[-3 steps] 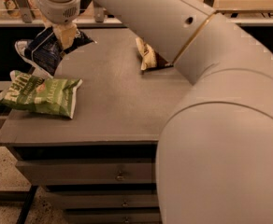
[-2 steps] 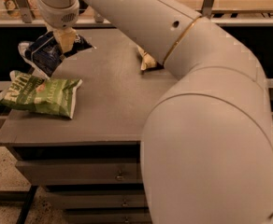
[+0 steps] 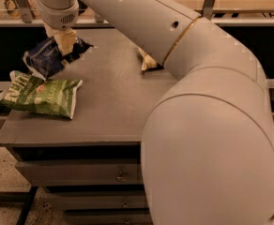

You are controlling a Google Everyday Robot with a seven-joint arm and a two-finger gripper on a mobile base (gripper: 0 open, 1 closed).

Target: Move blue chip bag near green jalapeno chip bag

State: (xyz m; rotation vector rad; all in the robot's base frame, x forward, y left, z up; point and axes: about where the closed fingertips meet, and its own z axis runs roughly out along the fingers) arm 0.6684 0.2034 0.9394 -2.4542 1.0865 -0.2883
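Note:
The blue chip bag (image 3: 47,59) is crumpled and dark navy with white edges. It hangs tilted at the table's far left, just above and behind the green jalapeno chip bag (image 3: 39,93). The green bag lies flat at the table's left edge, partly over it. My gripper (image 3: 64,42) comes down from the white arm at the top left and is open at the blue bag's upper right part. The blue bag's lower edge is close to the green bag's top; I cannot tell whether they touch.
A grey table top (image 3: 109,107) sits over a cabinet with drawers (image 3: 80,172). A brown-and-tan bag (image 3: 147,61) lies at the back middle, mostly hidden by my large white arm (image 3: 207,125). A shelf rail (image 3: 249,20) runs behind the table.
The gripper at the blue bag has barely moved. The arm has shifted slightly left in the view.

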